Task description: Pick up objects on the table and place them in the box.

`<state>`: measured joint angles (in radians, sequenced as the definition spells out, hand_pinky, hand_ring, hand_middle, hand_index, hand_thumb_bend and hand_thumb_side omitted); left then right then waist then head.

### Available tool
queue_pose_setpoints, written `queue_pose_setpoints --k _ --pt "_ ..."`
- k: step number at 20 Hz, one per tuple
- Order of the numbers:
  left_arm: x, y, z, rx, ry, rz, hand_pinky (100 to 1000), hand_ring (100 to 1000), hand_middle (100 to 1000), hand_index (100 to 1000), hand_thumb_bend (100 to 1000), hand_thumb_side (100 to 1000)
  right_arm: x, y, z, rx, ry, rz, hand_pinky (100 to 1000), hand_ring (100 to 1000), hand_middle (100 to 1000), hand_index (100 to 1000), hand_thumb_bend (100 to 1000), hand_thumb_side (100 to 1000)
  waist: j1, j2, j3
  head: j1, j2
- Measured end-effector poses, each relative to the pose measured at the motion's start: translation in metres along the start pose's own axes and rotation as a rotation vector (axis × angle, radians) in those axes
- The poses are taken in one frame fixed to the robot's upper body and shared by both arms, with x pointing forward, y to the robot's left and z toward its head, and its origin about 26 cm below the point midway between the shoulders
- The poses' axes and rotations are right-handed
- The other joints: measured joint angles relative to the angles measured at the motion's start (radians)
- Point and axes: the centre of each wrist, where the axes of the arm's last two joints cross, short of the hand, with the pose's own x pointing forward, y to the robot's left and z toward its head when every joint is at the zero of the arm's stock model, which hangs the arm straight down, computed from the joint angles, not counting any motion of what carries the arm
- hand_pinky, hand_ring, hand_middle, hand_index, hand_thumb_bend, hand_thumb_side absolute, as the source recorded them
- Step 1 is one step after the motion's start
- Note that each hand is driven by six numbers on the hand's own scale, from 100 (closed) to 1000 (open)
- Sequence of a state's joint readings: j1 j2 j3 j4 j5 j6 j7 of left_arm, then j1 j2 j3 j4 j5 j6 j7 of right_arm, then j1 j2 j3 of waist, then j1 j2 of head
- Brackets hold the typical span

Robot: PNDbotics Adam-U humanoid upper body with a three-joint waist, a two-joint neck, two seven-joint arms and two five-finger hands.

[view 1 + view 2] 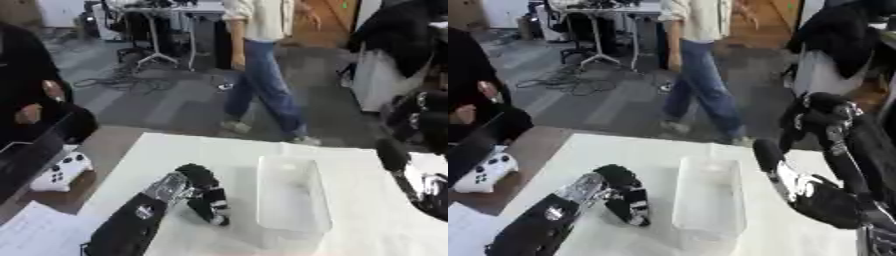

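Left eye view: a white table [219, 150] fills the lower part of the picture. On it sits a clear plastic box [291, 197], long and see-through, with its open top facing up. I cannot make out anything inside it. The robot's left arm comes in from the lower left. Its left hand [203, 192] is just beside the box, on the box's left side. The fingers [213, 207] are curled and point down at the table. I cannot tell if they hold a small thing or nothing at all. The tips look very near the table top. At the right edge only a bit of the right arm shows. A white game controller [61, 172] lies off the table, on the left. A sheet of white paper [35, 232] is in the lower left corner.

Right eye view: the same box stands in the middle of the table, with the left hand to its left, close to the box wall but apart from it. The right hand [824, 117] shows better here. It is held up high on the right, above the table and well apart from the box. Its fingers are curved, with an open gap between them and the thumb, and I see nothing in them.
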<state>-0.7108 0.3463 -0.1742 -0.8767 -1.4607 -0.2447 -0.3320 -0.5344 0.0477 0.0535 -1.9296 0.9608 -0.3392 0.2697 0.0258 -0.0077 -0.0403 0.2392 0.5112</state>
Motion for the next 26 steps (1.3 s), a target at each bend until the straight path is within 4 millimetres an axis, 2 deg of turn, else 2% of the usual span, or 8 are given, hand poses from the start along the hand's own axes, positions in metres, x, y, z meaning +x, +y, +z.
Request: queue_pose_setpoints --k 1,2,4,5,6,9,10,26 --pt "0.0003 -0.0001 -0.0002 0.001 0.002 0.000 100 209 254 551 100 785 0.0000 0.0000 0.0000 0.000 0.000 0.000 100 386 480 374 378 1000 0.000 0.000 0.000 0.002 0.000" --pt "0.0002 -0.0009 -0.0006 -0.001 0.007 -0.001 100 329 415 832 400 1000 0.0000 0.0000 0.0000 0.000 0.000 0.000 100 386 480 378 378 1000 0.000 0.000 0.000 0.003 0.000" --pt "0.0011 -0.0031 -0.0015 -0.004 0.018 -0.008 100 138 173 430 100 793 0.0000 0.0000 0.0000 0.000 0.000 0.000 100 386 480 373 378 1000 0.000 0.000 0.000 0.005 0.000" --pt "0.0009 -0.0031 -0.0018 -0.003 0.023 -0.014 100 320 400 781 476 880 0.0000 0.0000 0.0000 0.001 0.000 0.000 100 386 480 376 378 1000 0.000 0.000 0.000 0.007 0.000" --pt "0.0007 -0.0028 -0.0021 -0.005 0.026 -0.022 100 106 132 398 100 787 0.0000 0.0000 0.0000 0.002 -0.001 0.000 100 386 479 373 378 1000 0.000 0.000 0.000 0.007 0.000" --pt "0.0007 -0.0006 -0.0024 0.002 0.027 -0.041 100 245 301 635 247 738 0.0000 0.0000 0.0000 0.004 -0.001 0.000 100 386 480 375 378 1000 0.001 0.000 0.000 0.008 0.000" --pt "0.0006 -0.0002 -0.0024 0.006 0.028 -0.043 100 100 100 342 100 765 0.0000 0.0000 0.0000 0.004 -0.001 0.000 100 386 479 372 380 1000 0.001 0.000 0.000 0.008 0.000" --pt "0.0023 0.0028 0.0005 0.135 -0.010 0.039 100 100 100 280 100 671 0.0001 0.0000 0.0000 0.001 -0.002 0.000 100 386 478 368 379 1000 0.001 0.000 0.001 0.016 0.000"
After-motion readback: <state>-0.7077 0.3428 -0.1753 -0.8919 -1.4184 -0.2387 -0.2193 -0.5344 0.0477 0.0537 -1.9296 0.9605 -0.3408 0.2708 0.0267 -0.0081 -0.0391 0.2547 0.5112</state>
